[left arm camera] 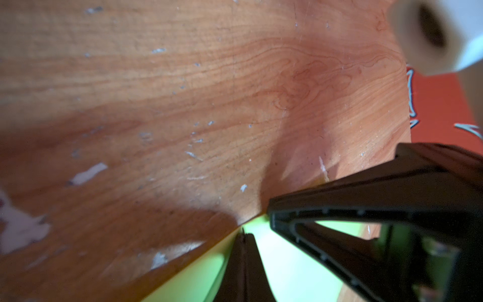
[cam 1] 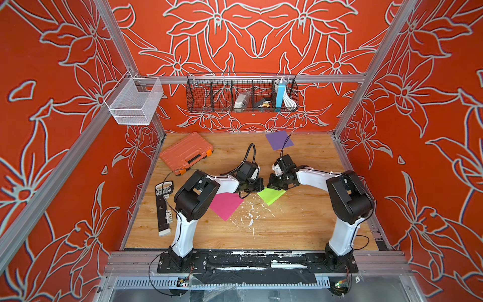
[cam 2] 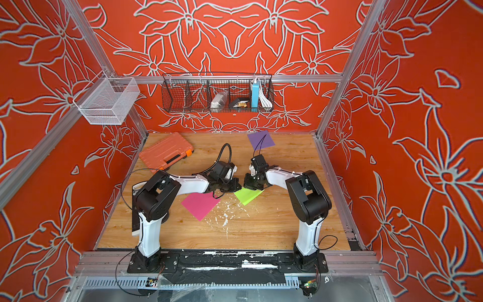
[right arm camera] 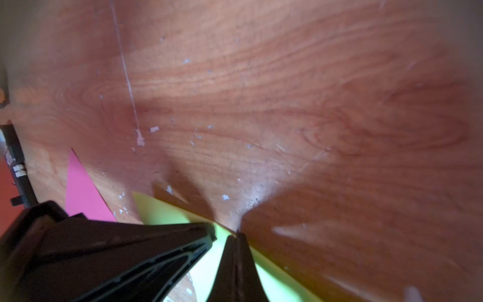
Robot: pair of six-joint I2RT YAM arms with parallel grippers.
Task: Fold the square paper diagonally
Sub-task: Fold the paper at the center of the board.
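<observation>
The green paper lay near the middle of the table, one corner pointing at the table's near edge. Its far part was hidden under the two grippers, so whether it was folded could not be told. The left gripper and the right gripper met almost tip to tip above that hidden part. Each had its jaws pressed together. In the left wrist view the left fingertips made one dark wedge whose point sat at the paper's edge, and in the right wrist view the right fingertips did the same. Whether any paper was caught between either pair could not be told. A pink paper lay left of the table's middle, partly under the left arm, with one corner close to the green sheet but apart from it. White flecks were scattered over the table's middle, toward its near edge. A purple paper lay at the table's far edge, right of the middle. An orange case, shut and askew, sat in the table's far left corner. A black strip with small white pieces on it ran along the table's left edge. Above the table's far edge hung a black wire basket holding a few small items, and above the far left corner hung a white mesh basket.
</observation>
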